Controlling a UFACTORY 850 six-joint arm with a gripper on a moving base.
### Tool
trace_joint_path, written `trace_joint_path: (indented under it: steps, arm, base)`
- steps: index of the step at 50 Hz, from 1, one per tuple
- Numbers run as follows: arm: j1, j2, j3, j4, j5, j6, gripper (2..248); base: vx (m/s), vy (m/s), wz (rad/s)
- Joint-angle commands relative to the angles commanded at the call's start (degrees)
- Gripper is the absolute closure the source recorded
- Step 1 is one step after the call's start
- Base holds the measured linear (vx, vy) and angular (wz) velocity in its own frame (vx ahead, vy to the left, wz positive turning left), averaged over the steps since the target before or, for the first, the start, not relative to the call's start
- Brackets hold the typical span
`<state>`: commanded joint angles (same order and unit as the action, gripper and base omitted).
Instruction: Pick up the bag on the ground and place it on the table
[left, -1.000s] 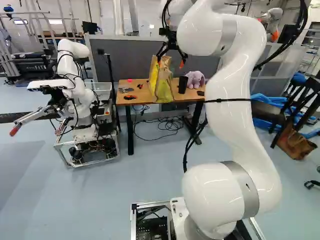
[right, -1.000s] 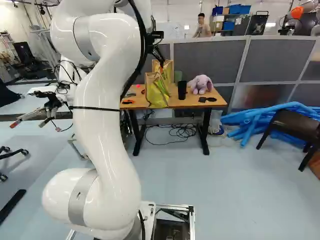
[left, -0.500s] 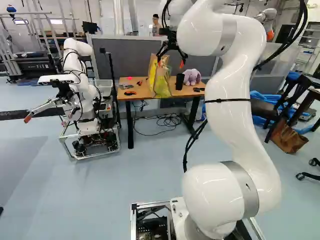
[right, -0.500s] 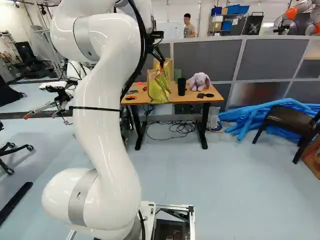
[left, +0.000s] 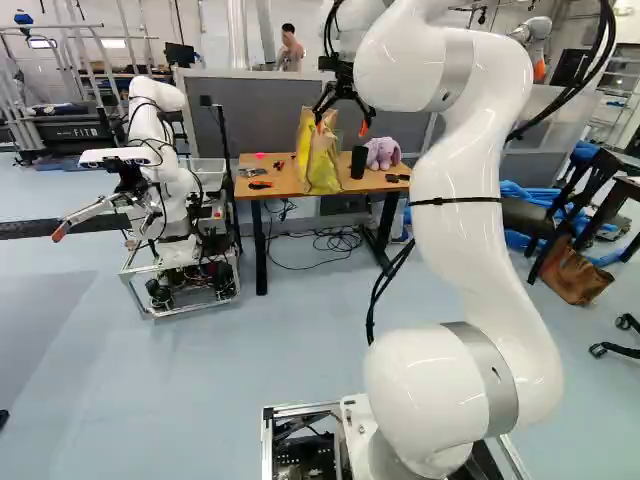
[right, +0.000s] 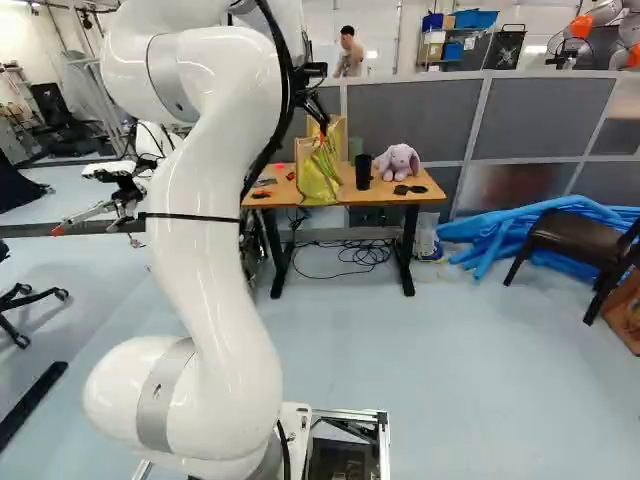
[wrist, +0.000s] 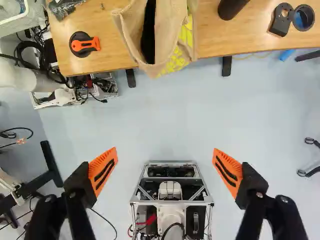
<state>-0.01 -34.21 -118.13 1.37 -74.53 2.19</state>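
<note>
Moved slightly at the base (left: 301, 408) since the last frame. Spread wide and empty at the pincer (wrist: 165, 151), apart from the tote bag (wrist: 170, 30) ahead on the surface (wrist: 107, 50); probably best backed off along its long mouth.

Ahead of the fingers (left: 363, 129) and to their left, an orange-and-black tool (wrist: 86, 44). Ahead and to their right, a black cup (wrist: 231, 8) with a purple plush toy (right: 398, 163) just beside, then a flat dark item with round openings (wrist: 280, 25) farther right. Well left of the fingers, another robot (left: 155, 108). Well right of them, blue tubes (right: 540, 222) and a dark chair (right: 572, 243). Lower than the fingers, tangled cables (right: 362, 256); beyond, a grey partition (right: 540, 115).
</note>
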Motion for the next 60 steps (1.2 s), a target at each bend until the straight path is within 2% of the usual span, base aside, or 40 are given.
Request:
trace_joint_path:
  steps: [60]
  arm:
    - [0.00, 0.00, 0.00, 0.00, 0.00, 0.00, 3]
  base:
    - [0.000, 0.000, 0.000]
